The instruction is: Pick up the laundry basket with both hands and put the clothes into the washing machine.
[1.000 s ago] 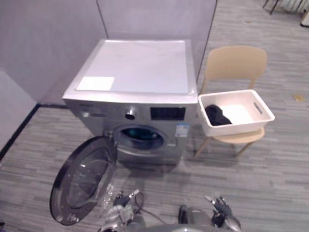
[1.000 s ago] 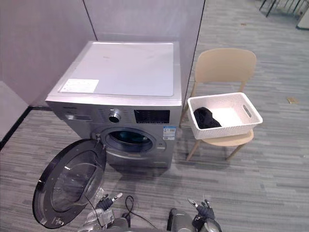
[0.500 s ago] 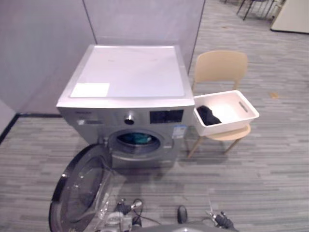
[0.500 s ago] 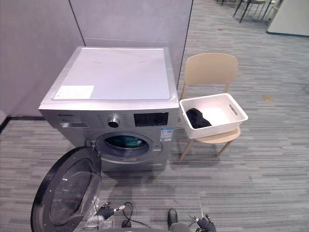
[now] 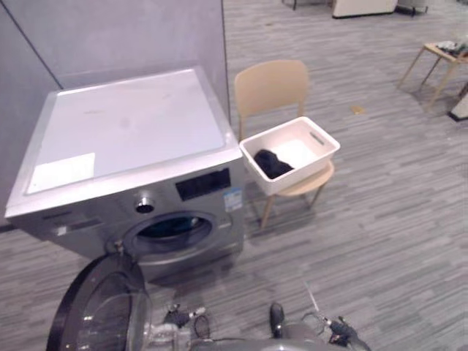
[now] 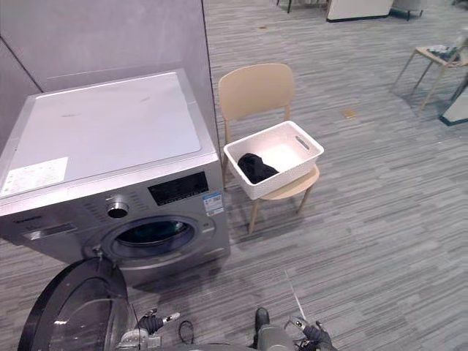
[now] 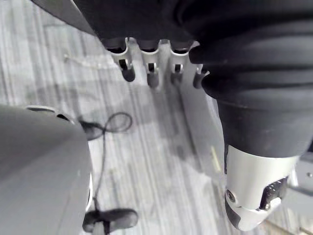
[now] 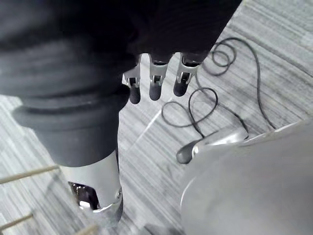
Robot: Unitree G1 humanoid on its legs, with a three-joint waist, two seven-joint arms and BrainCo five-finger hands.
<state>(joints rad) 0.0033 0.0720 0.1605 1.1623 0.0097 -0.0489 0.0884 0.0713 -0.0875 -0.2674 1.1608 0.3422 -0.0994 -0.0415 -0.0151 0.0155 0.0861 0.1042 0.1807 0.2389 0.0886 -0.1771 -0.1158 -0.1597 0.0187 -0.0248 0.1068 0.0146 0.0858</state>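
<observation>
Beside the washing machine [image 5: 131, 124], the left eye view has the white laundry basket [image 5: 311, 168] on a tan chair [image 5: 270, 86], dark clothes [image 5: 272, 162] inside; the machine's door [image 5: 88, 314] hangs open. Right eye view: left hand [image 6: 150, 320] and right hand [image 6: 311, 333] low, well apart from the basket. Left wrist view: fingers relaxed, holding nothing, over the floor [image 7: 146, 161]. Right wrist view: likewise.

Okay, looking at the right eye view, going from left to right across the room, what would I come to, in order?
washing machine → laundry basket holding dark clothes → small wooden table
</observation>
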